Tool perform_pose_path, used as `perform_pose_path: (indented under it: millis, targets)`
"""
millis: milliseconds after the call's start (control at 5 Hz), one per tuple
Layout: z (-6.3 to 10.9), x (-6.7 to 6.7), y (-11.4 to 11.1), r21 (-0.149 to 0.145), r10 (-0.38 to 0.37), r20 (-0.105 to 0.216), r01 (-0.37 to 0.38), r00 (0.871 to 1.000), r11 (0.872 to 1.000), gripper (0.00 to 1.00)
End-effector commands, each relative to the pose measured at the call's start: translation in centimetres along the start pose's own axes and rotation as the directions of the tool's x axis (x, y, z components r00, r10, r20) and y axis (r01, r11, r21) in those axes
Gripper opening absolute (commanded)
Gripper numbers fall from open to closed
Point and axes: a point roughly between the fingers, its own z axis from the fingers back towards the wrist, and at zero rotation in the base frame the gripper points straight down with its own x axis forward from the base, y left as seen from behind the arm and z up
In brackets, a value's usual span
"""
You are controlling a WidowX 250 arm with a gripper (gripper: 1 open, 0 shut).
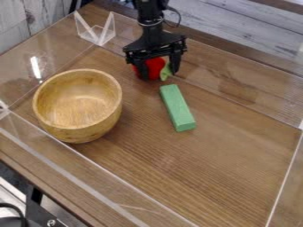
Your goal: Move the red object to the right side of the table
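Centrally, towards the far side of the table (225, 168), the red object (154, 69) is seen resting on the wood-grain surface; a small light green leaf piece is visible at its right edge; it is straddled by the gripper (155, 66), whose dark fingers (133, 64) are spread wide apart on either side of it; whether the fingers touch the red ball cannot be told, and no clamping on it is shown. The gripper is pointed steeply downward, and the black arm (148, 16) is seen rising from it towards the top edge of the view.

Just in front of the red object and slightly to the right, a long green block (178, 107) is laid flat on the table, its length running diagonally towards the near right; its far end lies close beside the red object, though contact between them cannot be made out. Well to the left of the block, a wooden bowl (77, 105) is set upright; nothing is seen inside it. The table is bordered by low clear walls (94, 28); a folded clear corner piece stands at the far left, behind the bowl.
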Motion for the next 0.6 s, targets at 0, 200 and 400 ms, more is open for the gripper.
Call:
perform_pose_path:
  millis: [0, 200, 400]
  targets:
    - [1.90, 1.99, 0.37, -0.010, 0.045, 0.066, -0.044, 0.997, 0.999, 1.00]
    - [2.24, 2.58, 0.88, 0.003, 0.085, 0.072, -0.085, 0.994, 0.996, 0.00]
    - [2.58, 1.83, -0.01, 0.021, 0.046, 0.070, -0.048, 0.997, 0.999, 0.00]
